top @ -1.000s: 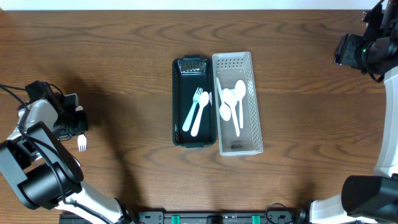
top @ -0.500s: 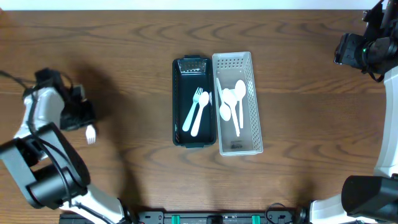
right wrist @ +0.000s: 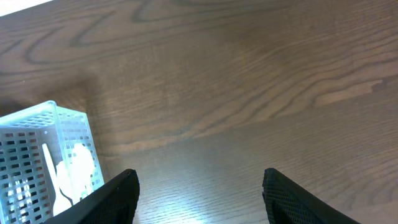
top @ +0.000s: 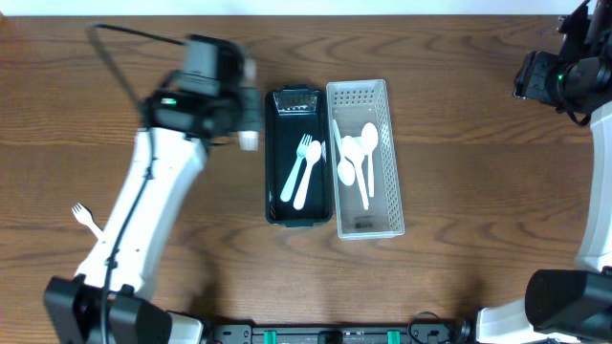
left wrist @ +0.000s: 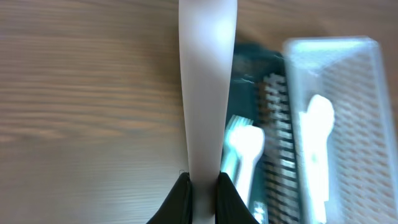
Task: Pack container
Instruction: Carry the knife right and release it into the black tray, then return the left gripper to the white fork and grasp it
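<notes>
A white fork and a white spoon lie in the black container (top: 270,191), which touches the white basket (top: 381,212) of spoons (top: 350,151). My left claw (left wrist: 202,190) is pinched tight on a white plastic utensil handle (left wrist: 205,81), just left of the container's top end. My right claw (right wrist: 199,186) gapes wide, empty, above the wooden surface (right wrist: 249,74). Another fork (top: 86,218) lies far left.

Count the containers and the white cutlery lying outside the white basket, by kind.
Containers: 2, black tray and white basket
Tray cutlery: 2
Loose fork: 1
Held piece in left gripper: 1, kind hidden
Total: 6
</notes>
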### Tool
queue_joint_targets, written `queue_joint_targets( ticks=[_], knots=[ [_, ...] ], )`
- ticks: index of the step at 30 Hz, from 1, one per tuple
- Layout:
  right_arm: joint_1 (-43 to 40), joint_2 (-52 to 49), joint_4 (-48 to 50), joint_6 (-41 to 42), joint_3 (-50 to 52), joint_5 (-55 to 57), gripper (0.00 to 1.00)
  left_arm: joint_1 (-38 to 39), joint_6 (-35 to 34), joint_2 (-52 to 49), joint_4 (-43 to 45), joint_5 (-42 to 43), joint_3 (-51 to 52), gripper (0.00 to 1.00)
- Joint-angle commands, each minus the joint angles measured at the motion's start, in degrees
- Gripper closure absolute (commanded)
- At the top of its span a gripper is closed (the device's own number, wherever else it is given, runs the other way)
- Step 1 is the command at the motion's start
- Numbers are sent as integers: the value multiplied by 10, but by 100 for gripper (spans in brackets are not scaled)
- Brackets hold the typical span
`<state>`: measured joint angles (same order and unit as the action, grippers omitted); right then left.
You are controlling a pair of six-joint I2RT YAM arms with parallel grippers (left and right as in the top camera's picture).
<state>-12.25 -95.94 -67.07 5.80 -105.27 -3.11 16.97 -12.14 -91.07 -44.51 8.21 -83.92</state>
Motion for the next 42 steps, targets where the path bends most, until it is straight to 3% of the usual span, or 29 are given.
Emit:
queue_joint_targets(
  ticks=[1, 7, 18, 21, 25, 30, 33, 35, 37, 39, 42],
  knots=[
    [-8, -1, 0, -7, 1, -3, 33, 46, -37, -29, 5, -3, 1, 94],
    [-8, -1, -3, -7, 1, -3, 33, 100, -57, -108, 4, -3, 5, 94],
    [-8, -1, -9, -7, 1, -3, 33, 94, -63, -217, 6, -3, 5, 93],
    [-8, -1, -9, -7, 1, -3, 33, 94, -24, -217, 12, -3, 5, 64],
    [-9, -1, -9, -7, 1, -3, 33, 89, 5, -203, 18, -7, -2, 61],
    [-9, -1, -9, -7, 1, -3, 33, 81, 53, -138, -1, -96, -46, 61],
    [-9, -1, -9, -7, 1, -3, 33, 70, 83, -68, -6, -201, -76, 61],
    [-9, -1, -9, -8, 1, -3, 33, 48, 87, -14, -5, -291, -82, 59],
    [-9, -1, -9, -8, 1, -3, 33, 11, 87, 29, -13, -332, -82, 52],
    [-9, -1, -8, -8, 1, -3, 32, -48, 75, 67, -36, -334, -82, 51],
    [-9, -1, -7, -8, 1, -3, 32, -178, -7, 102, -99, -333, -82, 50]
  ],
)
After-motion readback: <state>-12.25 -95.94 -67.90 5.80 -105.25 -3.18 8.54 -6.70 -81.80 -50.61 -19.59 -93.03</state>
